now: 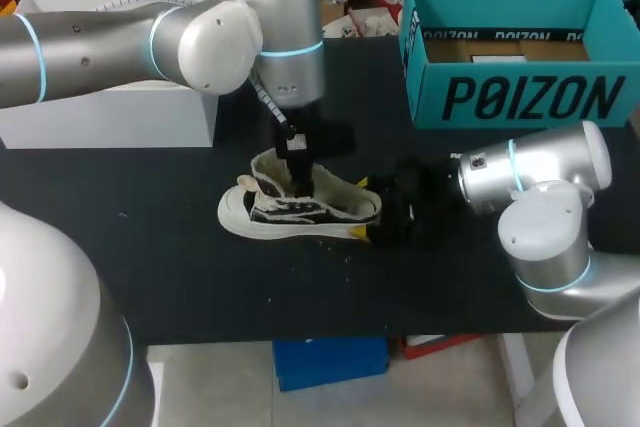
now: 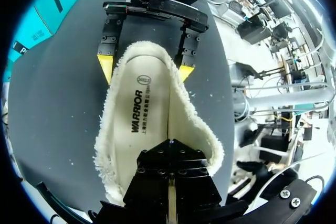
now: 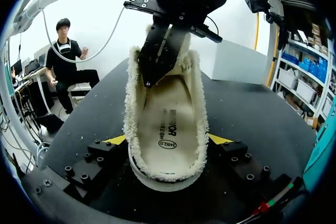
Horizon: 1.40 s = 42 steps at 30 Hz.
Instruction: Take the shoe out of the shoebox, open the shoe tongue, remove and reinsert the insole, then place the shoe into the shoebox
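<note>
A black-and-white shoe (image 1: 300, 209) with a cream fleece lining lies on its sole in the middle of the black table (image 1: 150, 247). Its printed insole (image 2: 142, 114) lies flat inside. My left gripper (image 1: 297, 175) comes straight down into the shoe's mouth, shut, with its black fingers (image 3: 157, 56) against the fleece rim; nothing shows between them. My right gripper (image 3: 167, 140) is shut on the shoe's end (image 3: 167, 174), one yellow tip (image 2: 105, 66) on each side. The empty teal shoebox (image 1: 520, 97) stands open at the back right.
A white box (image 1: 110, 112) stands at the back left under my left arm. Small white flecks lie on the table around the shoe. My right arm's bulky joints (image 1: 545, 217) fill the front right.
</note>
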Motion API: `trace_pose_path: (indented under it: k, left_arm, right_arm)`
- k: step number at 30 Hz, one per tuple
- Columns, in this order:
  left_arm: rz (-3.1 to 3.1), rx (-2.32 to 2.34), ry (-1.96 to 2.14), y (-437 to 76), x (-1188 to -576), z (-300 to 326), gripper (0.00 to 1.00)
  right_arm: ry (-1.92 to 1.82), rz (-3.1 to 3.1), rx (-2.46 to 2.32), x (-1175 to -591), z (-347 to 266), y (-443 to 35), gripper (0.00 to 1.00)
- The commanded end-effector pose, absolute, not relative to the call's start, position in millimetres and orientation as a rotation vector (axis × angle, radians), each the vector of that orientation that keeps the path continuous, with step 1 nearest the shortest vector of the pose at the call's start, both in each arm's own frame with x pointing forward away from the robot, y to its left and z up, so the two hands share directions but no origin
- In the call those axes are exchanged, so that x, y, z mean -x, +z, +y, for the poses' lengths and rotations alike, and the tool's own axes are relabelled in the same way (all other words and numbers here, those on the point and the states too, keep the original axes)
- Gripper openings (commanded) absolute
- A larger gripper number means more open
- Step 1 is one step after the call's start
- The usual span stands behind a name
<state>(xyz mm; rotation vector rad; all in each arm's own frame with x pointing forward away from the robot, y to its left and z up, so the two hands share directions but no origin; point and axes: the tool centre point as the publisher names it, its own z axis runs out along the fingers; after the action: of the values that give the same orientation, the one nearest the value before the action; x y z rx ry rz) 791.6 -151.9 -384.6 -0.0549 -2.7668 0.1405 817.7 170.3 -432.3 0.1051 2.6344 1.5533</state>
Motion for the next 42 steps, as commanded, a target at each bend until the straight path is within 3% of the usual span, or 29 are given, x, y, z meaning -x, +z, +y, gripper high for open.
trace_pose_path:
  k: [1,36,38,40,42]
  left_arm:
    - [-2.745,0.055,0.143,-396,-795,-152,0.0]
    - [-2.76,-0.074,0.127,-432,-772,-163,0.0]
    - [-2.777,-0.082,0.124,-432,-773,-163,0.16]
    - [-2.779,-0.083,0.122,-432,-773,-163,0.11]
    - [-2.812,-0.1,0.113,-432,-773,-163,0.17]
  right_arm:
    - [1.553,2.634,-0.107,-818,170,-435,0.0]
    - [1.553,2.634,-0.107,-818,170,-435,0.0]
    - [1.553,2.634,-0.107,-818,170,-435,0.0]
    - [1.553,2.634,-0.107,-818,170,-435,0.0]
    - [1.553,2.634,-0.107,-818,170,-435,0.0]
